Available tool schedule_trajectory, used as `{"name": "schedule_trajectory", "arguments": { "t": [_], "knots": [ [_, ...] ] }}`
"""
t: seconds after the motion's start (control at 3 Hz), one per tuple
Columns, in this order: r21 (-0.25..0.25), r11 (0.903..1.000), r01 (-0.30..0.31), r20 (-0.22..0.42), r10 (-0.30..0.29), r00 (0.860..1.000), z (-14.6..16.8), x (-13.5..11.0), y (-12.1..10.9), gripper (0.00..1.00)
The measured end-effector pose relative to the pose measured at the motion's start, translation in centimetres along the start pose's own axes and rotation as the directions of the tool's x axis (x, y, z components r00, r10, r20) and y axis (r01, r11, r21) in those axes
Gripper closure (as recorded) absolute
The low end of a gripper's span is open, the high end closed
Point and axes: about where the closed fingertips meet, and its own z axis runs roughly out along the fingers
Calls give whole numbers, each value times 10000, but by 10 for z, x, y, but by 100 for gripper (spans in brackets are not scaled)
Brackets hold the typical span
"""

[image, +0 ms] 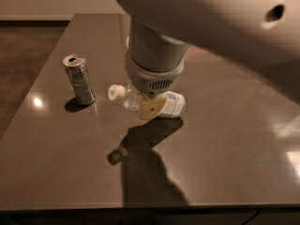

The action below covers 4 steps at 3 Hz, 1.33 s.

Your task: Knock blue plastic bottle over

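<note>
The blue plastic bottle point(171, 105) is held on its side above the dark table point(225, 153). Its white cap point(115, 92) with a green mark points left toward the can. Its blue-and-white label end shows to the right of the gripper. My gripper point(151, 108), with tan fingers, hangs below the grey wrist directly over the bottle's middle and hides that part of it. It is closed on the bottle.
A silver drink can point(79, 79) stands upright to the left of the bottle's cap, a short gap away. The large pale arm fills the upper right of the view and hides the table's far right.
</note>
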Motion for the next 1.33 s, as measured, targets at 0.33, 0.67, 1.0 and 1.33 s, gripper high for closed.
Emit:
{"name": "schedule_trajectory", "arguments": {
  "t": [0.33,0.67,1.0,1.33],
  "knots": [
    [-122,9990,428,-443,-433,9981,16,0,3,81],
    [-405,9971,640,-666,-666,9956,31,0,9,59],
    [-787,9938,785,-819,-849,9930,46,0,15,35],
    [-1099,9900,882,-877,-980,9913,57,1,21,12]
  ]
}}
